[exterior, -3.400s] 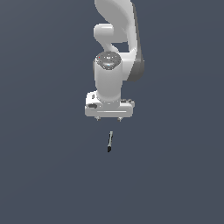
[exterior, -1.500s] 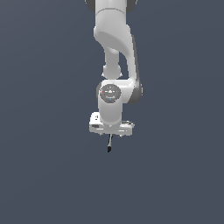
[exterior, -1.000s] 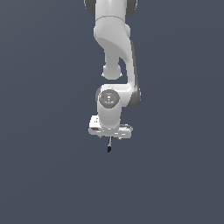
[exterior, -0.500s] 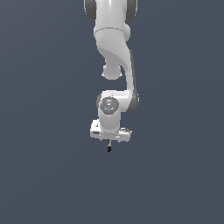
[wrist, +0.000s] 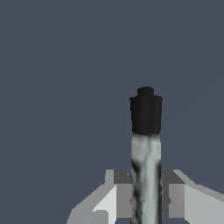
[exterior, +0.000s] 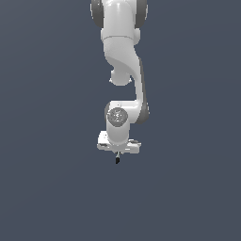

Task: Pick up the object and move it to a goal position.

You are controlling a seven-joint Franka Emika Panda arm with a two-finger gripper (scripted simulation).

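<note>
So what we've got here is one little pen-like stick (wrist: 146, 153), and it's honestly tiny next to the hardware around it. In the wrist view we can see it pretty well: a pale grey shaft with some mottled darker streaks running along it, and a black end that's a touch wider than the shaft, topped by a small black nub. In the exterior view it's barely there, we just make out a short dark tip poking out below the hand (exterior: 117, 160), and the grey part is mostly hidden by the gripper. Counting things up: we see one stick, one white arm (exterior: 123, 61) coming down from the top of the exterior view, and one gripper (wrist: 146, 199) on the end of it with two fingers (wrist: 121, 199), one on each side of the shaft. That's it apart from the flat dark blue-grey background (exterior: 47, 188) filling the rest of both views. As for the pincer, we'd say it's pinching the stick: in the wrist view both grey pads sit right up against the shaft with no gap we can spot on either side. The stick runs lengthwise out from between them, black end pointing away from the hand. In the exterior view that puts it roughly flat under the middle of the gripper, black end towards the camera. We can't tell from either view whether the tip touches any surface below.
</note>
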